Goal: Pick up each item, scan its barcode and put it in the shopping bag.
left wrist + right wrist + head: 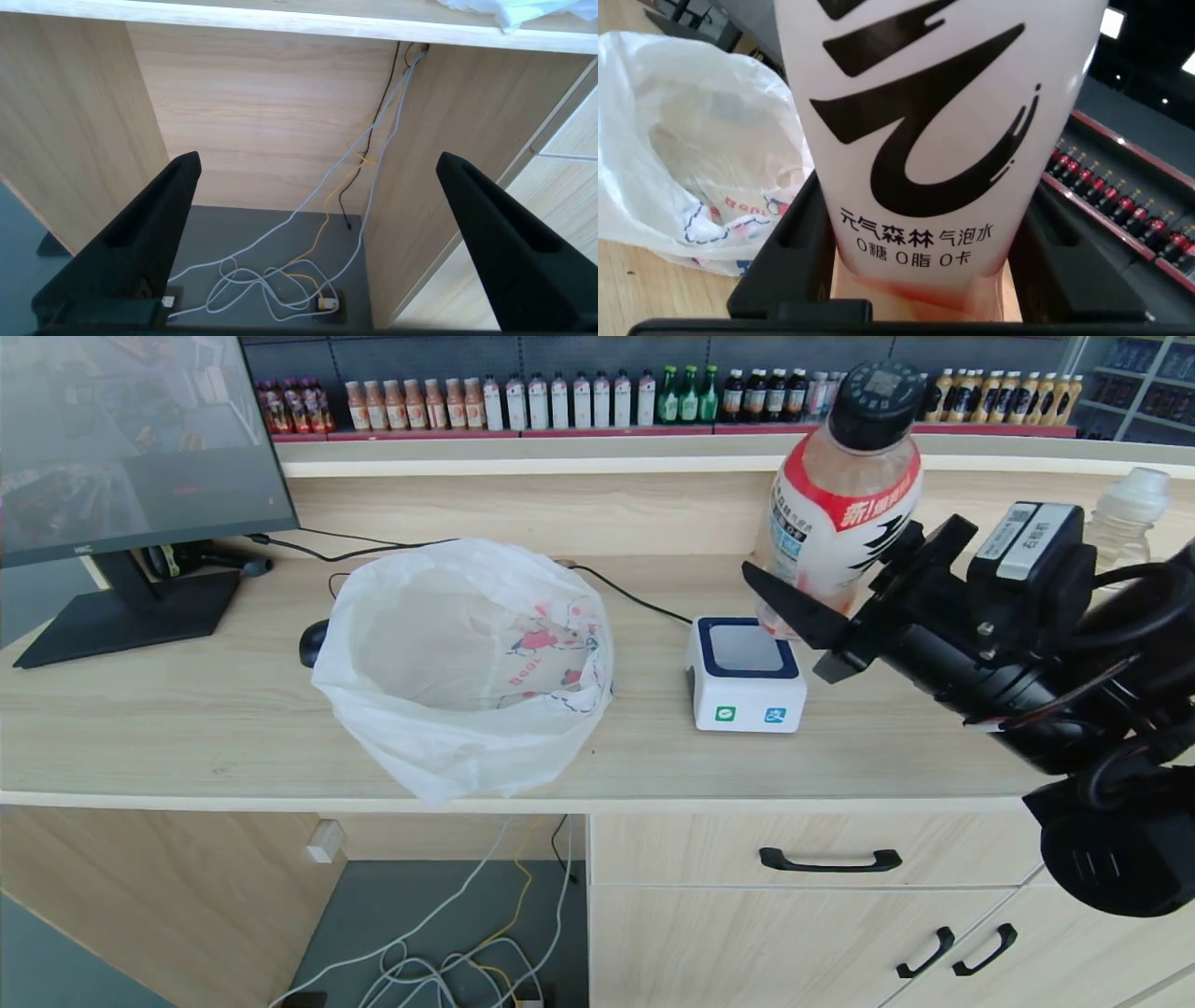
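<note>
My right gripper (pixel 840 602) is shut on a pale pink drink bottle (pixel 843 495) with a black cap and a red-and-white label. It holds the bottle tilted, just above the far right corner of the white barcode scanner (pixel 744 674) on the counter. The bottle's label (pixel 924 140) is close in the right wrist view, between the fingers. A white plastic shopping bag (pixel 467 663) stands open on the counter to the left of the scanner; its side (pixel 682 149) lies beyond the bottle. My left gripper (pixel 318 243) hangs open below the counter, facing the cables on the floor.
A monitor (pixel 131 448) stands at the counter's far left, with a black mouse (pixel 313 642) beside the bag. A clear bottle (pixel 1130 518) stands at the far right behind my right arm. Drawers (pixel 831 859) sit under the counter; shelves of bottles (pixel 597 401) line the back.
</note>
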Robot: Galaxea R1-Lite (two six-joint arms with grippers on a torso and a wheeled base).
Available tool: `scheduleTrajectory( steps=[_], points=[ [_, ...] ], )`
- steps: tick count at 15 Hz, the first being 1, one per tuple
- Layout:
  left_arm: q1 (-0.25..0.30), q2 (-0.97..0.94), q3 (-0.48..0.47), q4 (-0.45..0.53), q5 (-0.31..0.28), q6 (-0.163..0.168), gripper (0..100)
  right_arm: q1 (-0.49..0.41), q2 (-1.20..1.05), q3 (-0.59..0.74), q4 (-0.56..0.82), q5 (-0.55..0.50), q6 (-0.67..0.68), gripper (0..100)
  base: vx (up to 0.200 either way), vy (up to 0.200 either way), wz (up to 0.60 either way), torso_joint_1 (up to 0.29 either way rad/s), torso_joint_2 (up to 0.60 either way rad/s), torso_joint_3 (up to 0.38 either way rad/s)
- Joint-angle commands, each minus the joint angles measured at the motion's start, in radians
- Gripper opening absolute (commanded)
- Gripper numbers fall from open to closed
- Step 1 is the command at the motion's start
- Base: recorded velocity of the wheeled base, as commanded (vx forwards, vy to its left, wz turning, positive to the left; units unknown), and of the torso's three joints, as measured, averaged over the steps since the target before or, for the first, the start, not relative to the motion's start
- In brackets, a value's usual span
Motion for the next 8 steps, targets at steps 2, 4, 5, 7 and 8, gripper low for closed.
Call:
scheduleTrajectory(
  steps=[2, 4, 5, 7, 8],
  points=[
    [0.0, 0.0, 0.0, 0.0, 0.0, 0.0, 100, 0.022, -0.035, 0.086, -0.02, -0.12, 0.146, 0, 0.0, 0.0, 0.0, 0.0, 0.0, 0.0],
    [0.0, 0.0, 0.0, 0.0, 0.0, -0.002, 100, 0.026, -0.063, 0.191, -0.02, -0.189, 0.272, 0, 0.0, 0.0, 0.0, 0.0, 0.0, 0.0],
    [0.0, 0.0, 0.0, 0.0, 0.0, -0.002, 100, 0.029, -0.069, 0.214, -0.02, -0.206, 0.292, 0, 0.0, 0.0, 0.0, 0.0, 0.0, 0.0],
    [0.0, 0.0, 0.0, 0.0, 0.0, -0.003, 100, 0.029, -0.071, 0.191, -0.02, -0.241, 0.304, 0, 0.0, 0.0, 0.0, 0.0, 0.0, 0.0],
    [0.0, 0.0, 0.0, 0.0, 0.0, -0.003, 100, 0.049, -0.066, 0.169, -0.02, -0.294, 0.309, 0, 0.0, 0.0, 0.0, 0.0, 0.0, 0.0]
  ],
)
